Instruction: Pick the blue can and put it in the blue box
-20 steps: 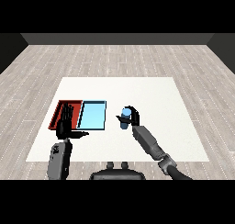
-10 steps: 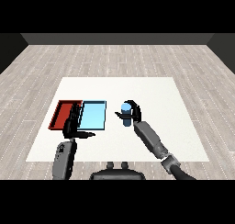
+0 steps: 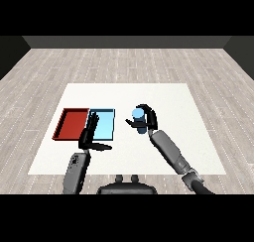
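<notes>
Fingers (image 3: 149,113) of the right hand (image 3: 147,118) curl round the cylindrical blue can (image 3: 139,119), seemingly upright; left hand (image 3: 90,133) straight-fingered.

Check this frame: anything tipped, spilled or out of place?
Nothing stands out. The blue can is upright in the right hand, right of the light blue tray. The red tray lies square beside it. The left hand hovers open over the trays.

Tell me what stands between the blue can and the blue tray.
No loose object does. The right hand curls round the blue can, just right of the light blue tray, with bare table between. The left hand hovers over the tray's left edge and could crowd the drop.
</notes>
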Controlling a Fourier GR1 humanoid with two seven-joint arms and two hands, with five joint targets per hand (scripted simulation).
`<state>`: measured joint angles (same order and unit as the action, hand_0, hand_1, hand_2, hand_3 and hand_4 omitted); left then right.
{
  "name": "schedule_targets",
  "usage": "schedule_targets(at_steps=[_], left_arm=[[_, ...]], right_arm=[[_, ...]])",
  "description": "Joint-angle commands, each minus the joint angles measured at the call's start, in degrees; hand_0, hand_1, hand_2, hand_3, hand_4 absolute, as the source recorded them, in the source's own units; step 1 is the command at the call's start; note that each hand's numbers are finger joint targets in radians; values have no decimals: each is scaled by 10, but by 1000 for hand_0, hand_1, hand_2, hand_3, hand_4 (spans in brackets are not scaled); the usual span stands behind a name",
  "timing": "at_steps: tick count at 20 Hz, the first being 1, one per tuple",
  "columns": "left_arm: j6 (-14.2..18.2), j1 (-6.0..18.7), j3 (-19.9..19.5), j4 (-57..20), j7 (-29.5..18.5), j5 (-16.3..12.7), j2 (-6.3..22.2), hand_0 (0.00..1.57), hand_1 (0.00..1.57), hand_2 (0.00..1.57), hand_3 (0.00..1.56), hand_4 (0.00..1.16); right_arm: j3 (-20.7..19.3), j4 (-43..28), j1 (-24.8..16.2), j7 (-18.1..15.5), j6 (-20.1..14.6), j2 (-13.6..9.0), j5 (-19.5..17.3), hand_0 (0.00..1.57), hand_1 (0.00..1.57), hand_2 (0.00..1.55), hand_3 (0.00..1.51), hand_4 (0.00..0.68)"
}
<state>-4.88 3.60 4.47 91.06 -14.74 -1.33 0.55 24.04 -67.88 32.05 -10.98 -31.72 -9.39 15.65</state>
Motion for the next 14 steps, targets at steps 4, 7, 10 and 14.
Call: schedule_targets(at_steps=[4,7,10,14], left_arm=[[55,-3,53,-1,10,11,-5,0,0,0,0,0],[69,58,83,-52,20,-20,-5,0,0,0,0,0],[37,59,67,-76,30,-41,-5,0,0,0,0,0],[62,59,110,-133,-11,-60,-5,0,0,0,0,0]], right_arm=[[-9,-135,-73,71,13,-22,-74,1418,1418,1445,1407,622],[-45,-116,-70,46,60,-42,-56,1419,1419,1447,1404,616],[-42,-81,-84,13,64,-13,-87,1438,1438,1451,1401,609],[-37,-132,-70,78,63,0,-121,1450,1450,1454,1398,612]])
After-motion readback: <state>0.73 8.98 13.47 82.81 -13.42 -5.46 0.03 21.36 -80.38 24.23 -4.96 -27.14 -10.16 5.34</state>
